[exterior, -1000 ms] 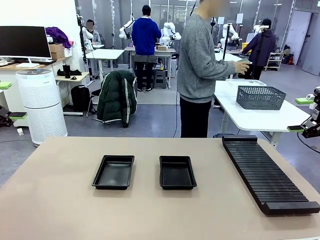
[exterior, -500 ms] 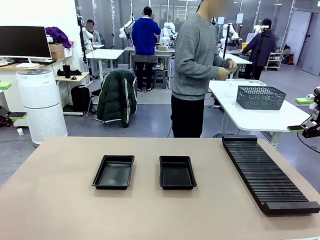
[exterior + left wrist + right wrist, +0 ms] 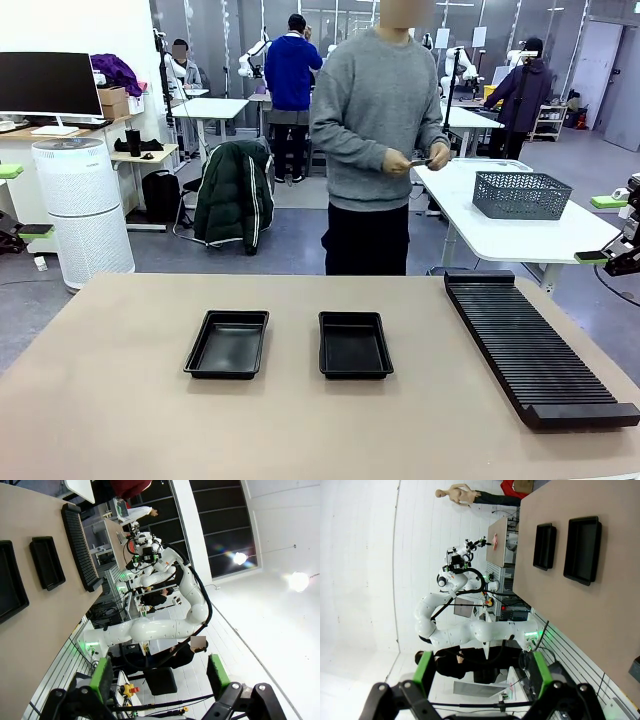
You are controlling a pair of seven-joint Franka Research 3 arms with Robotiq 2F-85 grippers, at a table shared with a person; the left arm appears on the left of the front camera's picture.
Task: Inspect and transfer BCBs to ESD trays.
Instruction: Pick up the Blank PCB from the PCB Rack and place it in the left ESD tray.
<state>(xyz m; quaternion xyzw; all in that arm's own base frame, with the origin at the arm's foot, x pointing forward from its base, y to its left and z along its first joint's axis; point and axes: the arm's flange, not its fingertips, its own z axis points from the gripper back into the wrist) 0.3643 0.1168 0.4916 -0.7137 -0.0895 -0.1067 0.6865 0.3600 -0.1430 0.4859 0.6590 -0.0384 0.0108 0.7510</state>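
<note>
the long tan table [image 3: 120, 400] fills the near side of the room. a person [image 3: 375, 110] in a grey sweater stands at its far side, facing this way. a black ribbed rack [image 3: 530, 345] lies along the table's right part, slanting away. near the middle sit the left esd tray [image 3: 227, 345] and the right esd tray [image 3: 355, 347], side by side with a gap between them, well apart from the rack. the left gripper [image 3: 159, 677] hangs off beside the table, jaws spread wide and holding nothing. the right gripper [image 3: 481, 675] is just as wide, also holding nothing. the person's hands [image 3: 398, 160] meet at the waist around a thin dark thing [image 3: 418, 160], too small to tell if it is a bcb.
</note>
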